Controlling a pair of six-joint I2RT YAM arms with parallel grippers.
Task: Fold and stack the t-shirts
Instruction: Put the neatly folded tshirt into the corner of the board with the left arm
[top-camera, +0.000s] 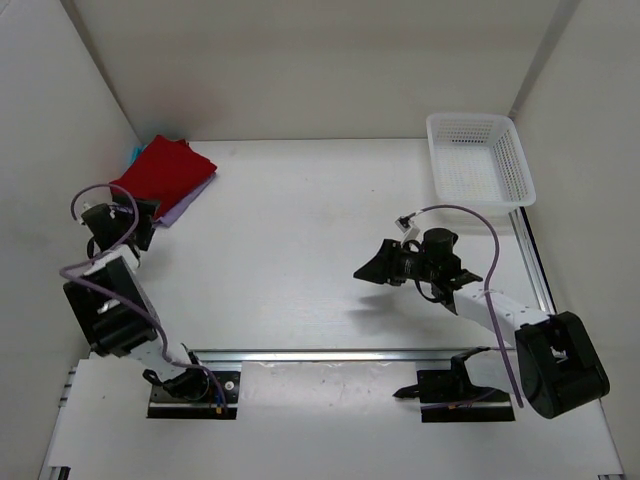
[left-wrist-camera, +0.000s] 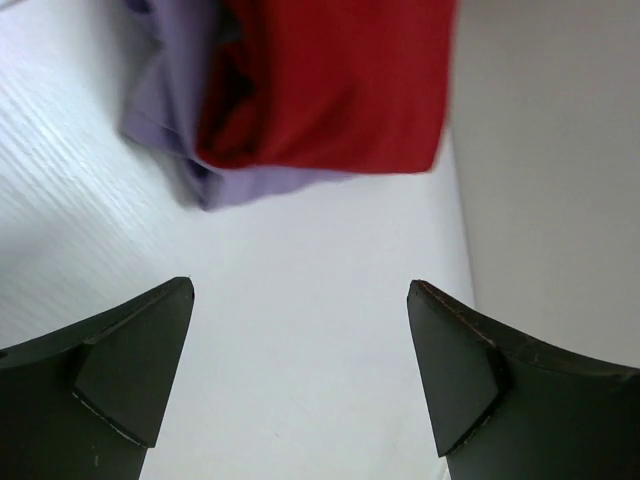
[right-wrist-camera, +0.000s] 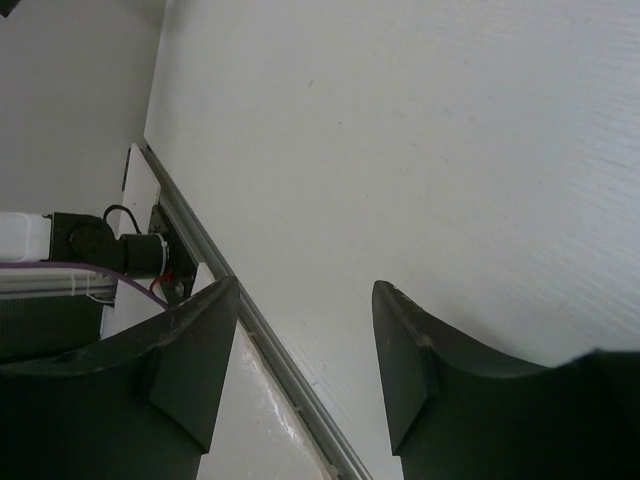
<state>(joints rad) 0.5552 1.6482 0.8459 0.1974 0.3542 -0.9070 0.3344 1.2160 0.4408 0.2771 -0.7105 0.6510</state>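
The left gripper (left-wrist-camera: 300, 290) is wide and empty. The red shirt (left-wrist-camera: 330, 80) on the lavender shirt (left-wrist-camera: 170, 90) lies just ahead of its tips, so a forward nudge could rumple them. The right gripper (right-wrist-camera: 305, 290) is open and empty.

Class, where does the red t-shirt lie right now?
In the top view, the red t-shirt lies in the far-left corner, atop the lavender t-shirt, just beyond the left fingers.

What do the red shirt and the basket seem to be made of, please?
Red shirt: soft matte cloth, probably cotton knit; it folds in limp, rounded edges. Basket: stiff white plastic, probably; its walls are regular mesh.
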